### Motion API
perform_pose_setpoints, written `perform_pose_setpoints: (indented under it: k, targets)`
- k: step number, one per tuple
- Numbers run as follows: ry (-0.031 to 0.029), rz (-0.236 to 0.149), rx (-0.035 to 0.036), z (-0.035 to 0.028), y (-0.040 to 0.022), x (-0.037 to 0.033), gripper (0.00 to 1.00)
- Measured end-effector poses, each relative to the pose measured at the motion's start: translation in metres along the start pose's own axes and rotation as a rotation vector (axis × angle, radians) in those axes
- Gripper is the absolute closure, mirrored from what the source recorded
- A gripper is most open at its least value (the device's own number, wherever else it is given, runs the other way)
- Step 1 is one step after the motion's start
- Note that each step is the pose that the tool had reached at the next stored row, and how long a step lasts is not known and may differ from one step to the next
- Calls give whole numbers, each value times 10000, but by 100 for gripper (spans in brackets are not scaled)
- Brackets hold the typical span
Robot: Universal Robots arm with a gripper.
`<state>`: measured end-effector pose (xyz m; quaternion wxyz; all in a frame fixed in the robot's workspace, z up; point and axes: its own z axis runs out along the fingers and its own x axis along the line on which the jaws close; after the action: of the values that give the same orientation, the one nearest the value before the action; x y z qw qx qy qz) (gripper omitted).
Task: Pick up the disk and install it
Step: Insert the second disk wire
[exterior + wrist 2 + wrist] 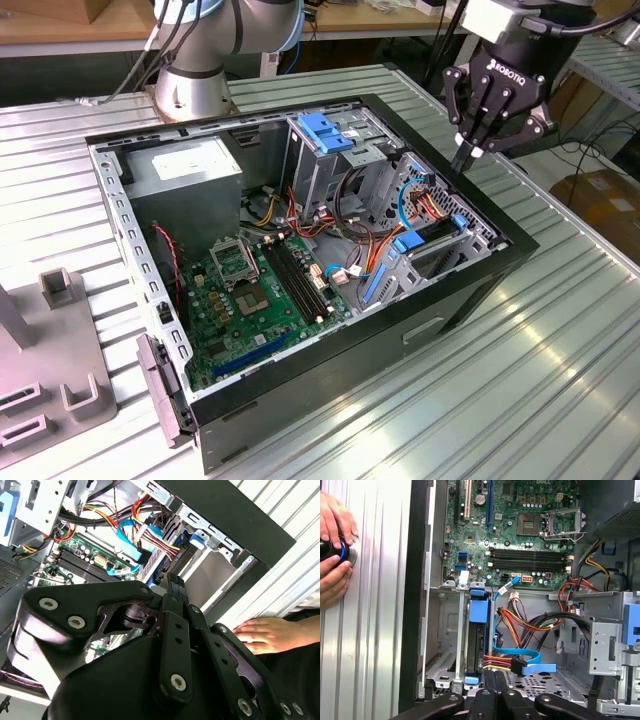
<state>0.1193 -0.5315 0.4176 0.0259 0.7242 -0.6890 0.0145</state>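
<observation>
The gripper [468, 150] is held above the open computer case [470, 285], at the exterior view's right, pointing down with its fingers [462, 152] drawn together on nothing. The disk [479, 645] is seen standing on edge in its bay, blue rails showing, long axis running along the bay. A hand [334, 555] rests on the tabletop [370, 630].

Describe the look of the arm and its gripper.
The arm has thick silver-grey tube segments with light blue joint caps, and black cables run alongside it. The gripper is matte black with white lettering on its body; its jointed linkage fingers, in the second wrist view, carry round silver screw heads. A pale grey block sits above the gripper's body.
</observation>
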Motion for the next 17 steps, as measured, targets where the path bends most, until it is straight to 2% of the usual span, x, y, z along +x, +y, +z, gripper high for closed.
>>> perform_pose_setpoints:
  k: [2,6,9,13,16,17]
  targets:
    - [-1,-2,-1,-4,0,-8,89]
    - [-49,-1,-8,-3,21,-9,89]
    - [-50,-2,-8,0,45,-14,89]
    - [-49,-3,-12,49,55,-28,89]
    - [-48,-2,-13,98,53,-79,89]
    - [-49,-2,-15,129,51,-128,89]
